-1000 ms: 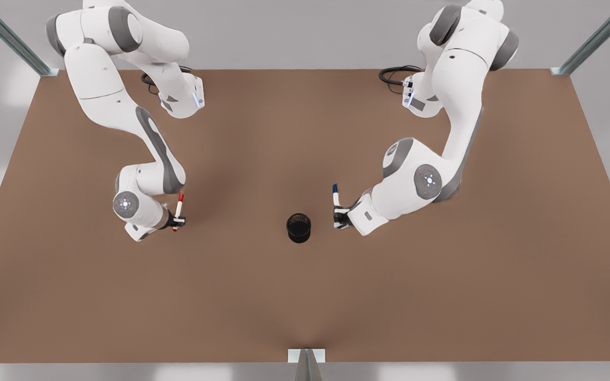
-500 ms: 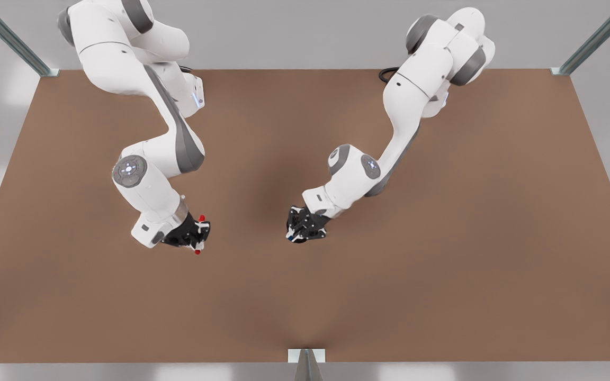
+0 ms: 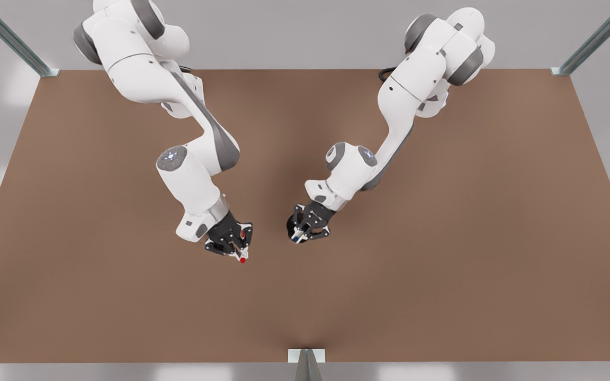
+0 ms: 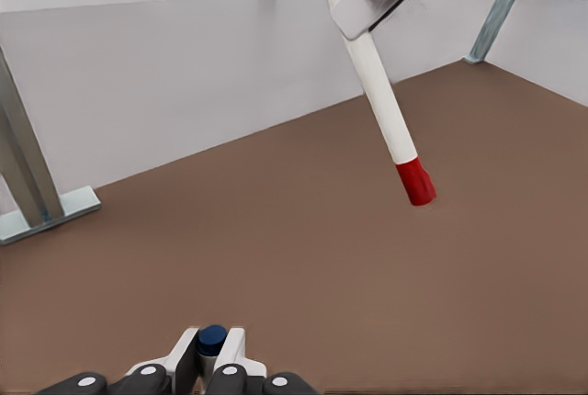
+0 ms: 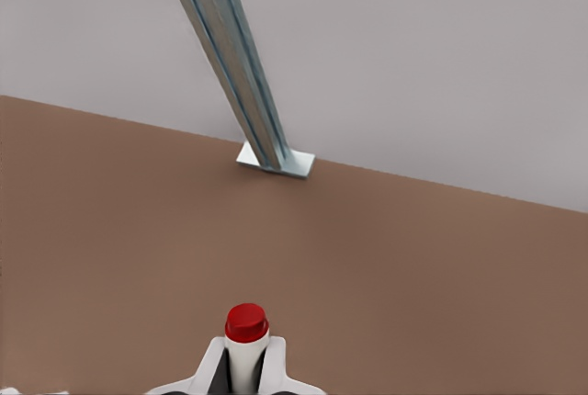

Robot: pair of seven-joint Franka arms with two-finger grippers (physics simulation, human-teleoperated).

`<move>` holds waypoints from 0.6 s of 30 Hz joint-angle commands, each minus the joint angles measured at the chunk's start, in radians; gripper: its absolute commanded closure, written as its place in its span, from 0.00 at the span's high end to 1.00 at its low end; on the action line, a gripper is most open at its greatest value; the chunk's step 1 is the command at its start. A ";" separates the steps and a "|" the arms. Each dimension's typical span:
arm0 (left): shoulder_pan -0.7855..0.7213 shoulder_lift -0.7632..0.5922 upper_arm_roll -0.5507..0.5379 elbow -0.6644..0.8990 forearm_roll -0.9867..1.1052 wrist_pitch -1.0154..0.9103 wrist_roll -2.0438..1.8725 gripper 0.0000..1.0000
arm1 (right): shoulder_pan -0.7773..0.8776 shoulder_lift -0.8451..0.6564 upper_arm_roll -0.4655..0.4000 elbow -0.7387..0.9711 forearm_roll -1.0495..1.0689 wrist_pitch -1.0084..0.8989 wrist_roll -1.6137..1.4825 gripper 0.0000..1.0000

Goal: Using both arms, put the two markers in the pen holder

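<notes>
Left gripper [image 3: 301,234] sits near the middle of the brown table [image 3: 442,264] in the front view, on the arm at the front view's right. It is clamped on the blue marker [image 4: 212,337]; in the left wrist view the blue end pokes out between the two white fingertips [image 4: 180,358], pressed from both sides. In the front view a white-and-blue sliver of that marker [image 3: 297,238] shows under the gripper. The holder [image 3: 290,226] is mostly hidden beneath this gripper; a dark curved edge shows at the gripper's side toward the front view's left. Whether the marker tip is inside the rim cannot be told.

Right gripper [image 3: 233,246] is on the arm at the front view's left, just beside the left gripper with a gap of bare table between them. It is closed on the red marker [image 5: 246,335]; in the right wrist view the white barrel with its red end stands between the fingertips [image 5: 211,363]. From the left wrist view the red marker [image 4: 381,92] hangs tilted from the right gripper [image 4: 367,0], gripped near its upper end, lower red end free in the air above the table. In the front view a red dot [image 3: 242,260] marks one end below the gripper.

A metal frame post [image 5: 234,64] stands at the table edge.
</notes>
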 commanded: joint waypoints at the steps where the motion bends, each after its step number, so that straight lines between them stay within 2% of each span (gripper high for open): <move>1: 0.000 -0.021 -0.011 -0.035 0.001 0.029 0.218 0.34 | 0.001 0.001 0.000 0.000 -0.013 0.084 0.068 0.21; 2: 0.000 -0.041 -0.017 -0.068 0.000 0.028 0.217 1.00 | 0.001 0.001 0.000 0.000 -0.013 0.085 0.068 0.21; 5: 0.027 -0.090 -0.040 -0.092 -0.002 -0.024 0.215 1.00 | 0.007 0.001 -0.001 -0.003 -0.012 0.085 0.070 0.21; 9: 0.362 -0.249 -0.049 -0.043 0.001 -0.676 0.206 1.00 | 0.038 0.006 0.000 0.000 -0.010 0.096 0.082 0.21; 10: 0.434 -0.263 -0.010 0.015 0.015 -0.905 0.105 1.00 | 0.061 0.017 -0.001 0.001 -0.013 0.114 0.111 0.21; 11: 0.439 -0.271 0.061 0.119 0.163 -1.148 -0.140 1.00 | 0.078 0.029 -0.006 0.001 -0.013 0.137 0.146 0.21; 12: 0.437 -0.272 0.064 0.241 0.410 -1.392 -0.383 1.00 | 0.090 0.050 -0.006 0.001 -0.013 0.221 0.149 0.21; 13: 0.439 -0.280 0.064 0.300 0.545 -1.580 -0.505 1.00 | 0.118 0.076 -0.007 -0.003 -0.013 0.295 0.151 0.21; 14: 0.442 -0.321 0.086 0.331 0.668 -1.669 -0.532 1.00 | 0.136 0.086 -0.009 -0.031 -0.015 0.384 0.149 0.21; 16: 0.442 -0.436 0.165 0.331 0.649 -1.726 -0.535 1.00 | 0.171 0.093 -0.015 -0.035 -0.015 0.461 0.151 0.21; 18: 0.492 -0.492 0.178 0.317 0.598 -1.710 -0.533 1.00 | 0.178 0.092 -0.013 -0.081 -0.015 0.559 0.149 0.21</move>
